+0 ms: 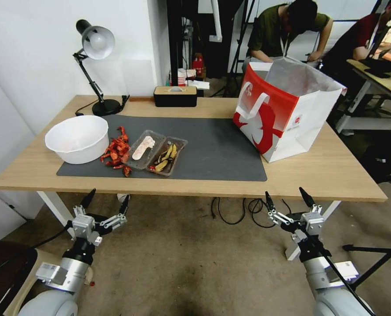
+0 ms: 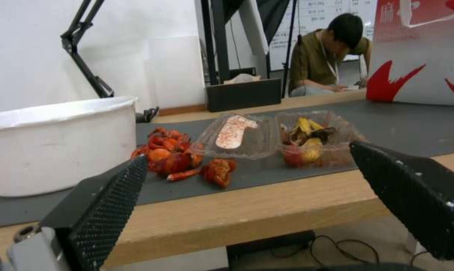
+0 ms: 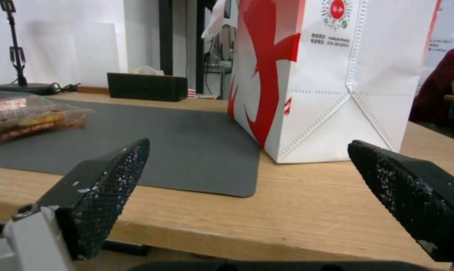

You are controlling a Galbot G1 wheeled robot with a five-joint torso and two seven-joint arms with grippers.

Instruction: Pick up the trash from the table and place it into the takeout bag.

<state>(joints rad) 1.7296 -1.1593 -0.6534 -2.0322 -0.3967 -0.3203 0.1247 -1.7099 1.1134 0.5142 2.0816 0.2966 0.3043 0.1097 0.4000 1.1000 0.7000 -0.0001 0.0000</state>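
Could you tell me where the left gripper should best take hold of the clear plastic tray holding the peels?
Probably its near short end wall, approached from the table's front edge. The clear plastic tray is low, thin-walled and double-compartment, shell scraps crowd its left side, and the open left gripper already faces it.

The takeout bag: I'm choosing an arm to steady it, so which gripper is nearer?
Right. The right gripper hangs below the table edge near the takeout bag; the left gripper is far across.

Even indoor light is falling from above my table, leaving soft shadows under its edge. My head view is bending straight lines at the borders. My wrist views are rendering my near fingertips soft, the background mildly blurred.
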